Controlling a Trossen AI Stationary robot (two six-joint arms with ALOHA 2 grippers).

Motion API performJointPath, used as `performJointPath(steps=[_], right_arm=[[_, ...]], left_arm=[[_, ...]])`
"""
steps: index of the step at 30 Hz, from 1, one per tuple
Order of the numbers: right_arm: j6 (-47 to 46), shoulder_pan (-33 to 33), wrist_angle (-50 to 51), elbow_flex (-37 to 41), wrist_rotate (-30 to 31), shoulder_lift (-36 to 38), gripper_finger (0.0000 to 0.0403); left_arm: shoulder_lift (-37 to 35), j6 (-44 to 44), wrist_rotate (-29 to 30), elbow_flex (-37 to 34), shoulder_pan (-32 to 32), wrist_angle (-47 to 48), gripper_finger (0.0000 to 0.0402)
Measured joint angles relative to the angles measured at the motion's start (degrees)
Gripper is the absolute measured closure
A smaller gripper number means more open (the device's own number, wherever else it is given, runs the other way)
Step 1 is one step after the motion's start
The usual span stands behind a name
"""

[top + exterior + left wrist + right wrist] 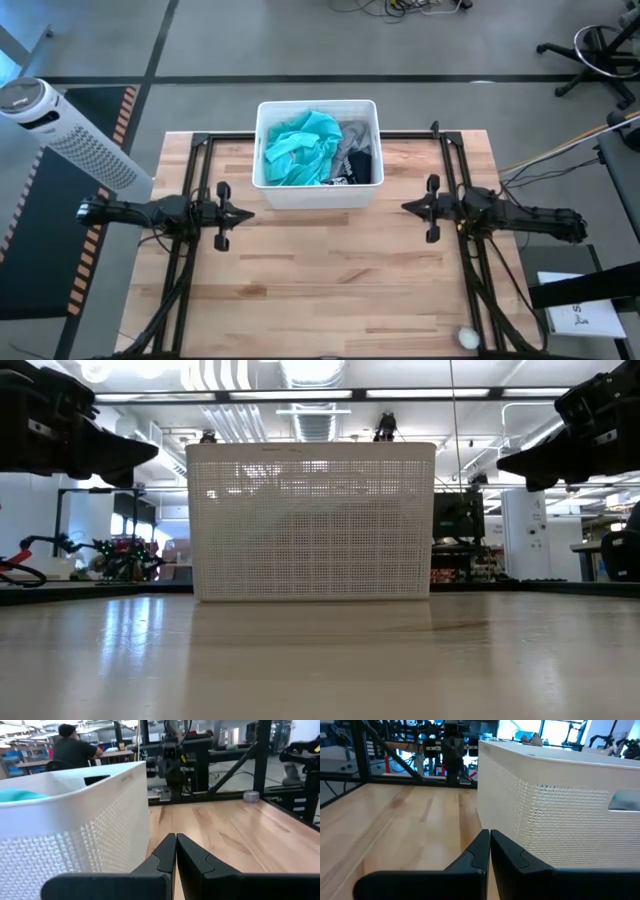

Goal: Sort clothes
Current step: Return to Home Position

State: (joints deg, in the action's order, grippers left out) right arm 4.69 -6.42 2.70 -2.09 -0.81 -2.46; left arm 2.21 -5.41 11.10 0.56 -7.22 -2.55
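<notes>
A white plastic bin (270, 195) stands at the table's far middle; it also shows in the low view (312, 525). Inside it lie a teal garment (298, 147), a grey one (352, 138) and a black one (360, 167); the navy and lavender garments are hidden. My left gripper (250, 213) is shut and empty, level above the table, left of the bin's near corner; its tips show in the left wrist view (176, 836). My right gripper (405, 208) is shut and empty, right of the bin's near corner; its tips show in the right wrist view (489, 832).
A small white roll (467, 338) lies near the table's front right corner. A white tower fan (70, 135) stands off the table's far left. Black frame rails (190, 170) run along the table's left and right sides. A person (72, 750) sits in the room beyond.
</notes>
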Motion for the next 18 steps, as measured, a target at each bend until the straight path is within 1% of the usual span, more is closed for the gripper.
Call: performJointPath(steps=[3, 11, 14, 18], right_arm=[[-2.0, 0.0, 0.0, 0.0, 0.7, -1.0, 0.0403], [-0.4, 0.0, -1.2, 0.2, 2.4, -1.2, 0.0403], [1.1, -0.2, -1.0, 0.3, 2.7, -0.7, 0.0403], [2.3, -0.8, -1.5, 0.5, 2.9, 2.4, 0.0403]], left_arm=[[-0.1, 0.5, 0.2, 0.0, 0.0, 0.0, 0.0402], [0.0, 1.0, 0.3, 0.0, 0.0, -0.1, 0.0402], [-0.2, 1.0, 0.3, 0.0, 0.0, 0.0, 0.0402], [-0.2, 1.3, 0.4, 0.0, 0.0, 0.0, 0.0402]])
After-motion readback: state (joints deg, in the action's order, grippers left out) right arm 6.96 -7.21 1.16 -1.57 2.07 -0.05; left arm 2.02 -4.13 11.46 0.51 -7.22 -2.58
